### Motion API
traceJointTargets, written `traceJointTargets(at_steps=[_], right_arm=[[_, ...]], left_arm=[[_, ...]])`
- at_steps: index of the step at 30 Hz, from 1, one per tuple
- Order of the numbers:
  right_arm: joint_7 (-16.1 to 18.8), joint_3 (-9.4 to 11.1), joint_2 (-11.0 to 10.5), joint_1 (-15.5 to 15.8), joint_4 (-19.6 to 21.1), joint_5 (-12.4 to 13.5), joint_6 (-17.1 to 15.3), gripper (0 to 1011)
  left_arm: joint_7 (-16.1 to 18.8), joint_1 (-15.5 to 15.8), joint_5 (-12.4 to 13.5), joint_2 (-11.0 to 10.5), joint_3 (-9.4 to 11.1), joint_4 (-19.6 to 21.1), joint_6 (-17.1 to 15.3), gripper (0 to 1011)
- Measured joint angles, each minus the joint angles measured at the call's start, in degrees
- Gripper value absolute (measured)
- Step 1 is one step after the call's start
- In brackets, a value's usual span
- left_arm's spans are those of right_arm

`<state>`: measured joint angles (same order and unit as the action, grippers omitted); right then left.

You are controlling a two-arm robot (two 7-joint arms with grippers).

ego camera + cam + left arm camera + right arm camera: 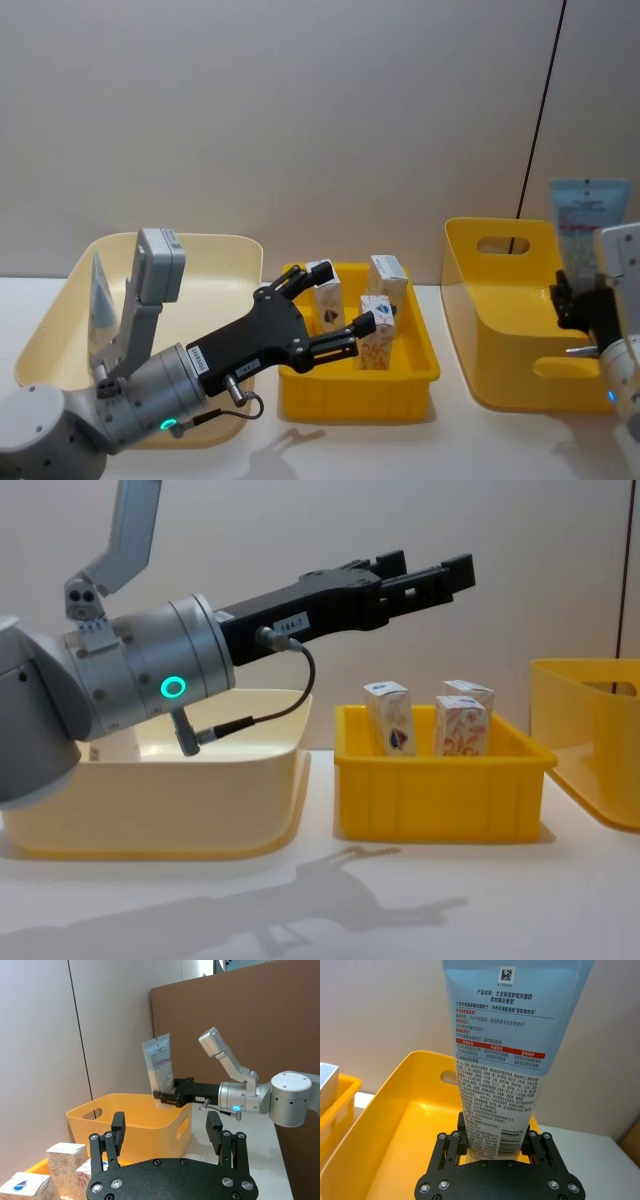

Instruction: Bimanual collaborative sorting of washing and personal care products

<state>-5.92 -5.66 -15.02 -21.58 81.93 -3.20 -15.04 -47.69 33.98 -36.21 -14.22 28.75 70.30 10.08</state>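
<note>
White table, plain wall behind. Right gripper is clenching a tube upright over the yellow bin; lowering and releasing looks next. Left gripper, fingers spread, is hovering above the tray holding three cartons, probably needing to descend onto one. Cream bin is holding what looks like another tube.

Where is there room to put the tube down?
The big yellow bin by the tube in the right gripper looks bare inside. The table in front is free too. The small tray is crowded with cartons, the left gripper above.
</note>
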Motion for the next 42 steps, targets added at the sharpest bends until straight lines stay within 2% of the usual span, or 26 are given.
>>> traceJointTargets(at_steps=[3,6,9,11,12,19,37,42], right_arm=[[0.2,-0.2,0.4,-0.2,-0.6,0.0,-0.5,555],[0.3,-0.3,0.8,-0.4,-1.1,0.0,-1.0,598],[0.4,-0.4,1.1,-0.5,-1.4,0.0,-1.3,719],[0.4,-0.4,1.2,-0.6,-1.5,0.0,-1.5,757],[0.5,-0.5,1.3,-0.6,-1.7,0.0,-1.6,829],[0.6,-0.6,1.6,-0.8,-2.1,0.0,-1.9,1001],[0.7,-0.6,2.0,-0.8,-2.5,0.0,-2.3,1001],[1.1,-0.3,2.1,-0.7,-2.1,0.1,-1.3,1001]], left_arm=[[0.0,0.0,0.0,0.0,0.0,0.0,0.0,1003],[0.0,0.0,0.0,0.0,0.0,0.0,0.0,1004],[0.0,0.0,0.0,0.0,0.0,0.0,0.0,1004],[0.0,0.0,0.0,0.0,0.0,0.0,0.0,1003],[0.0,0.0,0.0,0.0,0.0,0.0,0.0,1003],[0.0,0.0,0.0,0.0,0.0,0.0,0.0,1003],[0.0,0.0,0.0,0.0,0.0,0.0,0.0,1003],[0.0,0.0,0.0,0.0,0.0,0.0,0.0,1002]])
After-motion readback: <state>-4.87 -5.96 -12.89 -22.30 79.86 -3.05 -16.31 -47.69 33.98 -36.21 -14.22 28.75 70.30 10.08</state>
